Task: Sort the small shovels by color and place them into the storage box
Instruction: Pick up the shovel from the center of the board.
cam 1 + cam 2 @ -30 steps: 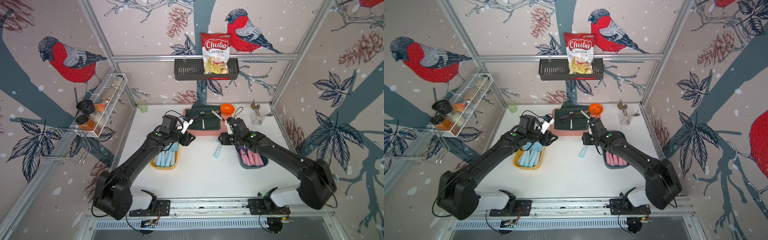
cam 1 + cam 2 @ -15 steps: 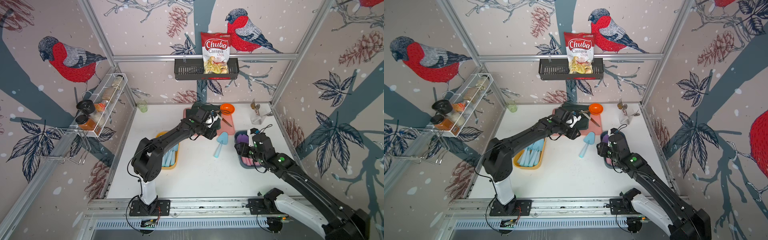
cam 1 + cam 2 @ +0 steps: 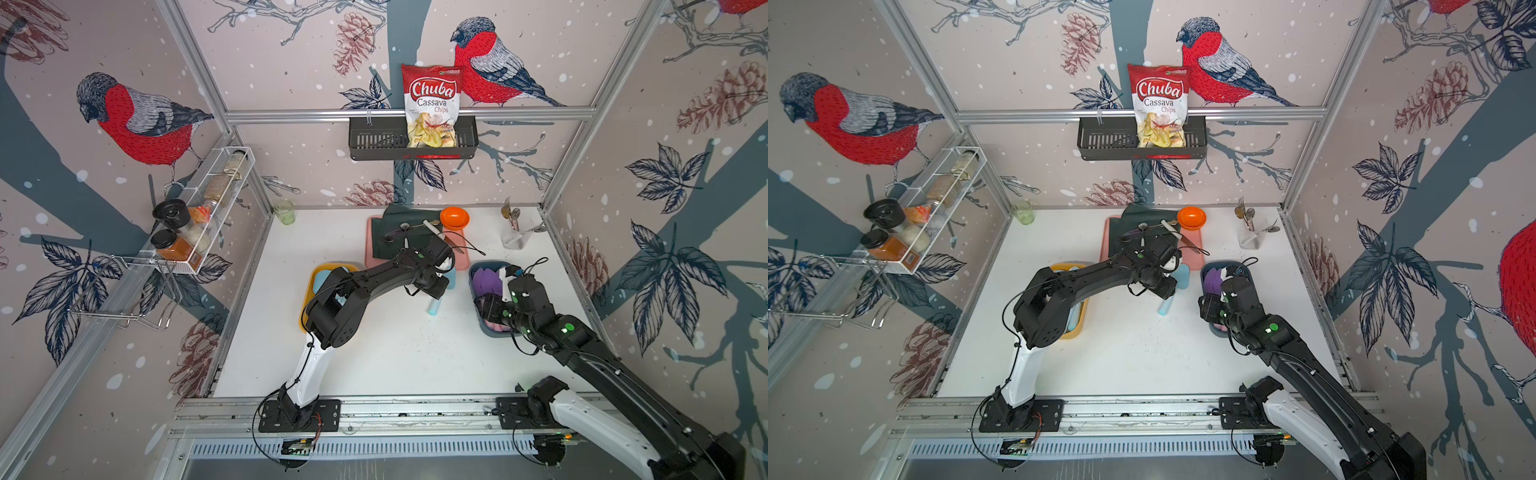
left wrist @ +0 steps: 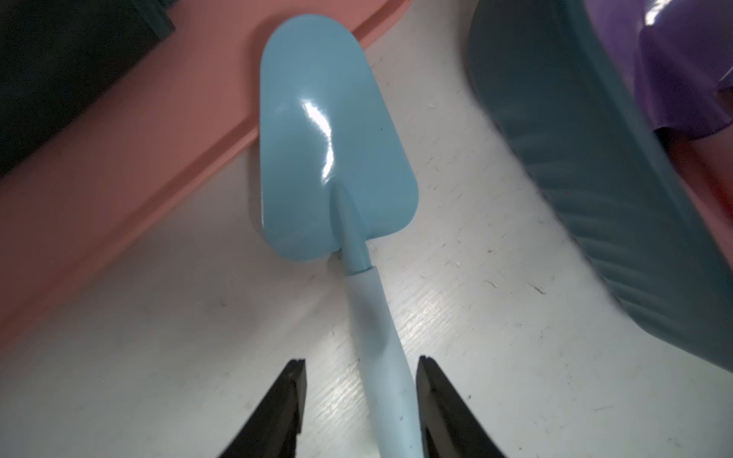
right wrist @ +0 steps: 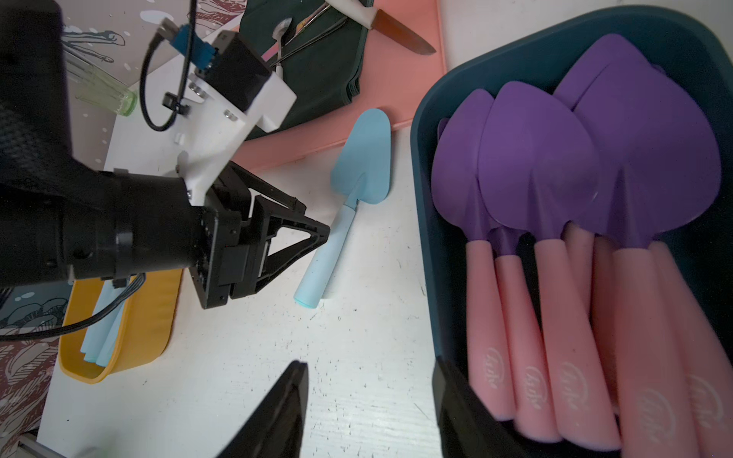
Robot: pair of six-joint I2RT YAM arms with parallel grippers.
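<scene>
Top views look down; close wrist views share the blue shovel.

A light blue shovel lies between the tips of the black left end effector, on the white worktop; beside it, purple-bladed, pink-handled shovels in a dark teal box.

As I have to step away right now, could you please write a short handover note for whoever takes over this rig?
The left gripper is open, its jaws either side of the light blue shovel handle, not clamped.
The right gripper is open and empty, at the edge of the dark blue box.
Things: that shovel lies on the table, blade tip at the pink tray; other blue shovels are in the yellow box; the purple-and-pink shovels are in the dark blue box.
Done: every shovel in view but one is sorted.
To do: grasp it and put it in the yellow box.
</scene>
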